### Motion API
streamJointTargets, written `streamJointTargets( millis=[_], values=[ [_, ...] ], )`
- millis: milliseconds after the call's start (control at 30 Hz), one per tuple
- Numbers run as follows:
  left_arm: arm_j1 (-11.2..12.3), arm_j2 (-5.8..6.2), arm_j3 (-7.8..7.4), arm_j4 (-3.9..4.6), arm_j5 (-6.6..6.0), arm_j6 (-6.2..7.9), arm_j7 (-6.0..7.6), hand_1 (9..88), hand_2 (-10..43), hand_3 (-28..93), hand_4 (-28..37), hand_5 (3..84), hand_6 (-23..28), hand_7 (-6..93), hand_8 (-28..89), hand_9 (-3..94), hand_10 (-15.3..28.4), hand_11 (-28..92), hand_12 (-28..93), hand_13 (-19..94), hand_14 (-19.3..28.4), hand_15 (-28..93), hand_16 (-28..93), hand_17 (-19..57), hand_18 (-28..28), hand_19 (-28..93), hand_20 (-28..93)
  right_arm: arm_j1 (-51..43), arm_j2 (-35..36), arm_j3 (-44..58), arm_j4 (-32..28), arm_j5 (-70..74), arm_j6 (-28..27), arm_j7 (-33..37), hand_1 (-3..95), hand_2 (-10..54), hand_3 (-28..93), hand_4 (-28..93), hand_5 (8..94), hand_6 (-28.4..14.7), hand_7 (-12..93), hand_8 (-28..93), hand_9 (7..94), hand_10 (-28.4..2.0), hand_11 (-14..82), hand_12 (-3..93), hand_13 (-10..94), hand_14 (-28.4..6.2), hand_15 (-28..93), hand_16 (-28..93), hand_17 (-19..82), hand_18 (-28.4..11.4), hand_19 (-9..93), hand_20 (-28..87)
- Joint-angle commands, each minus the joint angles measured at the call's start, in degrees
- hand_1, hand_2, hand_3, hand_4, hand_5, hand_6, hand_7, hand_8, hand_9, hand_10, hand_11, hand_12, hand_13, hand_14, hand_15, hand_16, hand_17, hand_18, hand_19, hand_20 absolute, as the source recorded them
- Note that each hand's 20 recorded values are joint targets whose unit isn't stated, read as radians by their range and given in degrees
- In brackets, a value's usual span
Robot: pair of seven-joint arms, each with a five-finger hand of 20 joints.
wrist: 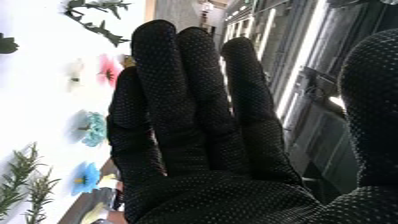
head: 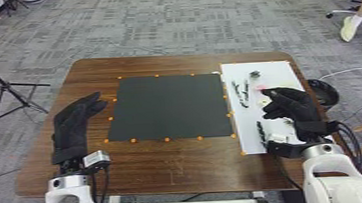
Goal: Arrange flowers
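Note:
My right hand (head: 292, 105) is over the white sheet (head: 271, 68) on the table's right side, hiding part of it. In the right wrist view the same hand (wrist: 204, 135) is open, fingers straight. Beside it there lie a pink flower (wrist: 108, 70), a teal flower (wrist: 94, 129), a blue flower (wrist: 86, 178) and green sprigs (wrist: 42, 192). Dark leafy stems (head: 241, 93) lie on the sheet in the head view. My left hand (head: 74, 126) is mostly closed at the table's left side, away from the flowers.
A dark square mat (head: 169, 107) edged with orange markers lies mid-table. Off the right edge stands a black round bin (head: 324, 93); a tripod (head: 13, 93) stands on the floor at the left.

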Motion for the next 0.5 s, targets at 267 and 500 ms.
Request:
streamJointTargets(
  millis=[267, 500],
  values=[
    [1.0, -1.01, -0.07, -0.4, -0.09, -1.12, -0.29, 28.6, 1.2, 70, -24.2, 55.6, 2.8, 17.9, -7, 55.0, 14.7, 28, 17, 44, 19.4, 31, 0, 8.1, 10.9, 8, 18, -0.6, 0.3, -1.1, -0.1, -3.6, 2.3, 1.8, 30.0, -9.5, 65, -21, 56.2, -2.4, 29, -7, 67.6, -14.7, 36.5, 29.9, 64, -13.6, 47, 28, 29, -20.7, 68, 54],
    [-0.7, 0.33, -0.38, -0.52, 0.45, -2.62, -0.68, 28.5, 1.2, 70, -24.2, 55.5, 2.9, 17.8, -7, 55.1, 14.8, 28, 17, 44, 19.4, 32, 0, 8.1, 11.2, 8, 18, 0.6, 1.1, -1.1, -0.3, -19.1, -1.5, 12.6, 35.2, -9.5, 66, -22, 57.8, -2.1, 32, -8, 67.9, -14.0, 41.2, 31.7, 65, -14.0, 57, 31, 30, -21.8, 74, 57]
  ],
)
